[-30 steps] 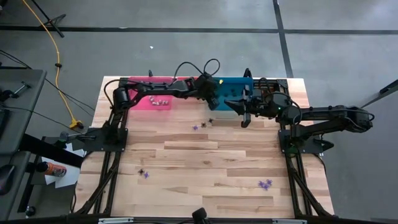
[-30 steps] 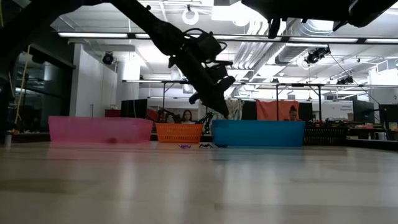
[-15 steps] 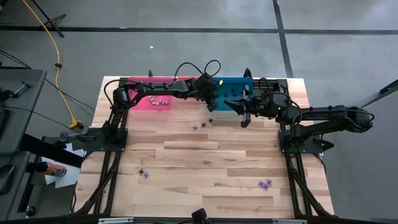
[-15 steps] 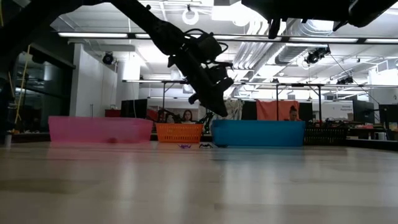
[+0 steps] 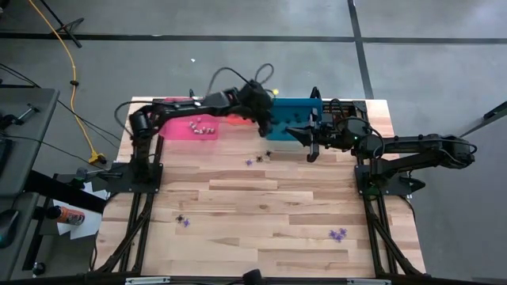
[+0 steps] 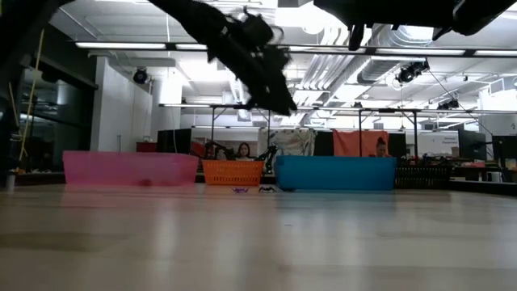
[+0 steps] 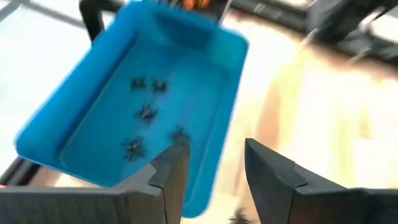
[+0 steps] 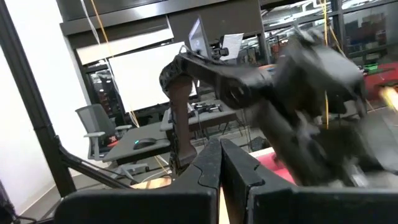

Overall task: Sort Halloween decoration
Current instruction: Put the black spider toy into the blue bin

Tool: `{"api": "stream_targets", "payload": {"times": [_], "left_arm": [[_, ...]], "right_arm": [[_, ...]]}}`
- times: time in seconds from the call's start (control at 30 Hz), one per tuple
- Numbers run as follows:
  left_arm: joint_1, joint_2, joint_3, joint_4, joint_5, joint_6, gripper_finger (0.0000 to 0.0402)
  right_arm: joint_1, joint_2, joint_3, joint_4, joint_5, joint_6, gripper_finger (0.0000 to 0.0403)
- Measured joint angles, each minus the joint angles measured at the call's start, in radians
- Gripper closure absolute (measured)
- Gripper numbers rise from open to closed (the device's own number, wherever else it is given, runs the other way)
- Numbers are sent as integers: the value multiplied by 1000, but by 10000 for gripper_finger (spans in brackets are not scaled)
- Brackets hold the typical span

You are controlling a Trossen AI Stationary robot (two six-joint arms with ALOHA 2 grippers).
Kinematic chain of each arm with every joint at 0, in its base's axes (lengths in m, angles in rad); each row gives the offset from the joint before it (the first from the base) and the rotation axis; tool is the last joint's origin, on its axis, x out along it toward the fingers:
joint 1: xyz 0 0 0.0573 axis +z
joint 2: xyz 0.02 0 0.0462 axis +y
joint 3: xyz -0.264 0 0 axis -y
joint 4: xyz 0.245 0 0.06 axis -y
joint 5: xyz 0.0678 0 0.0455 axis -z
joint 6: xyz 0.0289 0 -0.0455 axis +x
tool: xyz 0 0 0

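Table [image 5: 261,206] of pale wood carries the blue bin [image 5: 297,120] at its far edge, and the left gripper [image 5: 265,125], which hung low over that bin's near-left corner a second ago, now rides higher with its fingers [image 7: 174,168] parted and nothing between them. Black trinkets [image 7: 146,112] lie inside the bin, so the drop looks done; purple ones [image 5: 339,234] wait near the front edge. The right gripper [image 5: 310,148], fingers pressed together and empty, stays beside the bin.

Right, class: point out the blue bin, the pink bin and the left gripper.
blue bin [image 7: 93,124]: left wrist view, bare floor.
pink bin [image 6: 129,168]: low view, front wall.
left gripper [image 7: 214,165]: left wrist view, between fingertips.
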Motion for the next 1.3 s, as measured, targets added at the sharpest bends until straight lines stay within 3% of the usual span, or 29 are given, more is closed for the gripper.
{"api": "stream_targets", "payload": {"times": [0.2,0.57,0.7,0.9,1.03,1.3], "left_arm": [[2,-233,-100,-5,106,-34,289],[-181,-759,-800,672,110,-309,339],[-250,-892,-957,784,89,-371,347],[-287,-1009,-1030,777,-64,-368,351],[-285,-1035,-1030,786,-151,-273,351],[-285,-1037,-1030,784,-172,-206,351]], "right_arm": [[0,0,0,2,18,0,403],[0,0,0,-13,18,0,403],[0,0,0,-13,18,0,403],[0,0,0,-13,18,0,403],[0,0,0,-13,18,0,403],[0,0,0,-15,18,0,403]]}}
